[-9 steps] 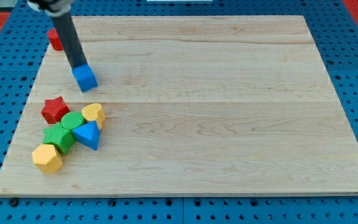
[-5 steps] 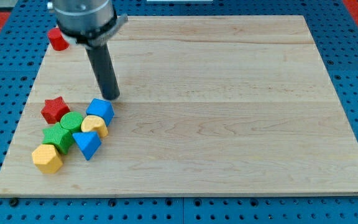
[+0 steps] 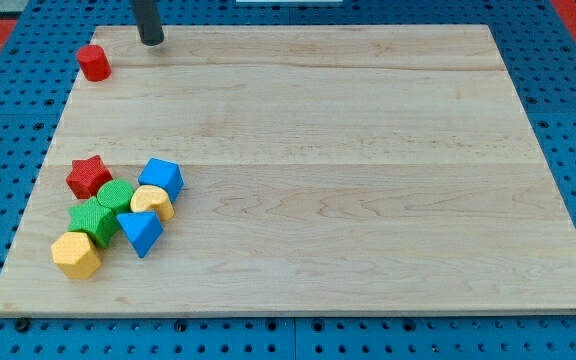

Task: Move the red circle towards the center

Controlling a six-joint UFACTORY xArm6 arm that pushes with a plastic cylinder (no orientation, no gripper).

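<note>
The red circle point(image 3: 94, 62) is a small red cylinder near the board's top left corner. My tip point(image 3: 152, 41) is at the view's top, to the right of the red circle and slightly above it, with a clear gap between them. The rest of the rod runs out of the view's top edge.
A cluster sits at the board's lower left: a red star point(image 3: 89, 176), a blue cube point(image 3: 161, 177), a yellow half-round block point(image 3: 152, 202), two green blocks point(image 3: 102, 210), a blue triangle point(image 3: 141, 233) and a yellow hexagon point(image 3: 76, 254). The wooden board point(image 3: 368, 180) lies on a blue pegboard.
My tip pushed the blue cube down into the cluster, then moved up to the board's top edge beside the red circle. The red circle has not moved.
</note>
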